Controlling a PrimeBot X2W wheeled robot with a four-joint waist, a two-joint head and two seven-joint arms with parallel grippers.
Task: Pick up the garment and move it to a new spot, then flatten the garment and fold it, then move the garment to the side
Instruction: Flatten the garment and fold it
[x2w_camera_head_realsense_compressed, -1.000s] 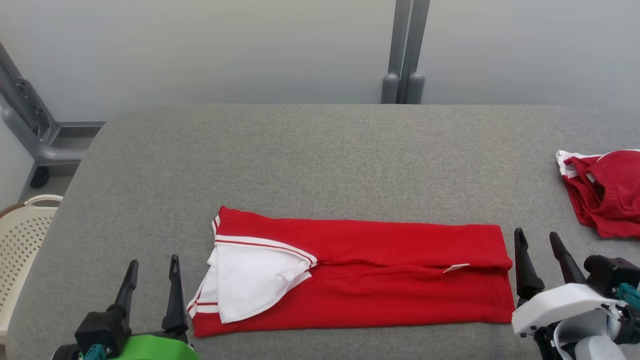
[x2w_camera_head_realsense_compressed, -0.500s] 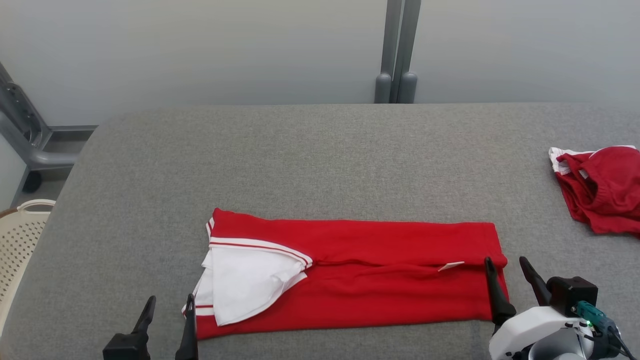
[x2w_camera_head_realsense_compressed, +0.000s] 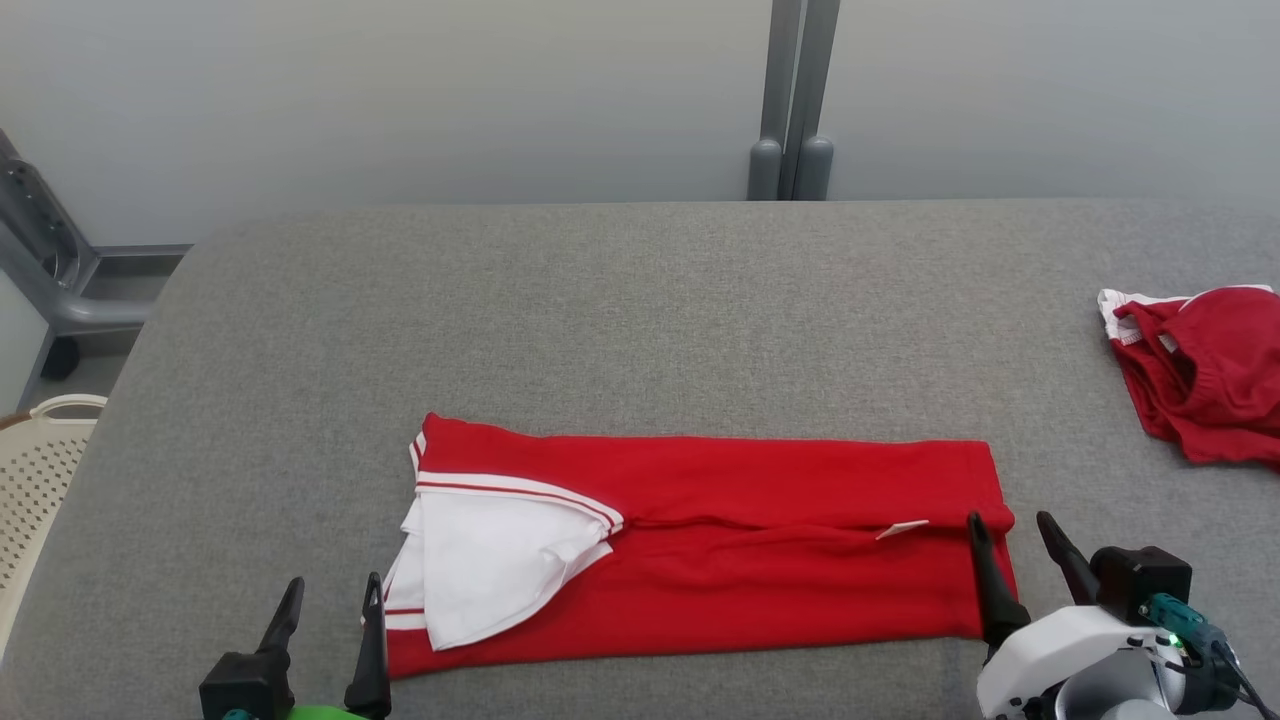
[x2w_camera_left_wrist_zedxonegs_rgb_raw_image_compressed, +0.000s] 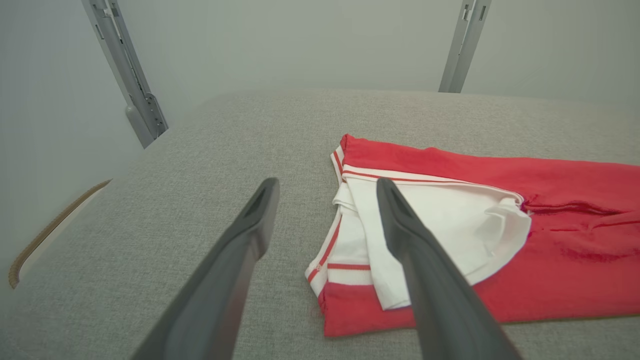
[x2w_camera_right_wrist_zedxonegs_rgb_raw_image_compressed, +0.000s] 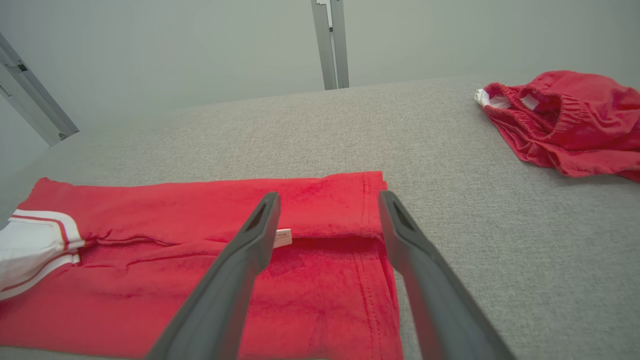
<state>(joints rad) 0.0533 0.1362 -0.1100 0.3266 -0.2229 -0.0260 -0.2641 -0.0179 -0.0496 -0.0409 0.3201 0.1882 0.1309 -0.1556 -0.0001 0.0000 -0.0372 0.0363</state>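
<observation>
A red garment (x2w_camera_head_realsense_compressed: 740, 545) with a white, red-striped collar (x2w_camera_head_realsense_compressed: 490, 560) lies folded into a long strip near the front of the grey table (x2w_camera_head_realsense_compressed: 600, 320). It also shows in the left wrist view (x2w_camera_left_wrist_zedxonegs_rgb_raw_image_compressed: 550, 240) and the right wrist view (x2w_camera_right_wrist_zedxonegs_rgb_raw_image_compressed: 200, 250). My left gripper (x2w_camera_head_realsense_compressed: 332, 596) stands open at the strip's near left corner, with one finger (x2w_camera_left_wrist_zedxonegs_rgb_raw_image_compressed: 415, 245) over the collar. My right gripper (x2w_camera_head_realsense_compressed: 1008, 520) is open at the strip's right end, straddling the hem (x2w_camera_right_wrist_zedxonegs_rgb_raw_image_compressed: 372, 240). Nothing is between either pair of fingers.
A second red garment (x2w_camera_head_realsense_compressed: 1205, 370) lies crumpled at the table's right edge, also seen in the right wrist view (x2w_camera_right_wrist_zedxonegs_rgb_raw_image_compressed: 565, 120). A cream perforated basket (x2w_camera_head_realsense_compressed: 40, 480) stands off the table's left side. Grey posts (x2w_camera_head_realsense_compressed: 790, 100) rise behind the table.
The head camera has shifted, so the whole picture slid left. My right gripper has moved in from beside the strip onto its right end. My left gripper has drawn closer to the collar corner.
</observation>
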